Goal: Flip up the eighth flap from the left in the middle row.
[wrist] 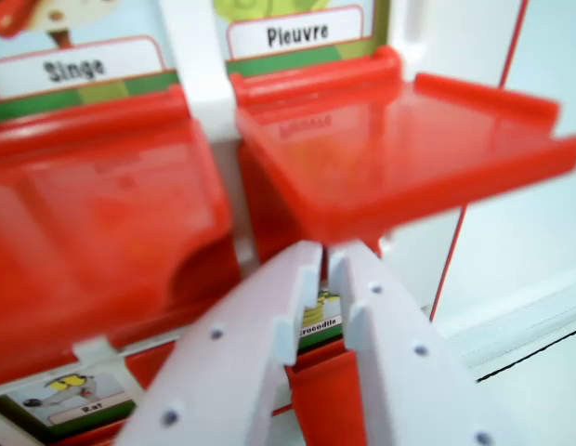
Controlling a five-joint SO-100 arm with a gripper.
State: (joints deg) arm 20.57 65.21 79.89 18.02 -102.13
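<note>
Wrist view: my claw [325, 260] sits at six o'clock, its white tips nearly together with only a slit between them, gripping nothing, just under the open red flap [399, 153]. That flap, at about one o'clock below the Pieuvre label [297, 35], juts out fully open. I judge the flip of the flap below it about done.

Red plastic flap [399, 158] at the wrist view's right, under the label reading "Pleuvre"; glossy, rectangular, raised lip along its far and side edges; hinged at its upper edge against the white board; tilted up and out toward the camera, near level, underside partly shown; blurred at its near edge; last in its row on that side.
</note>
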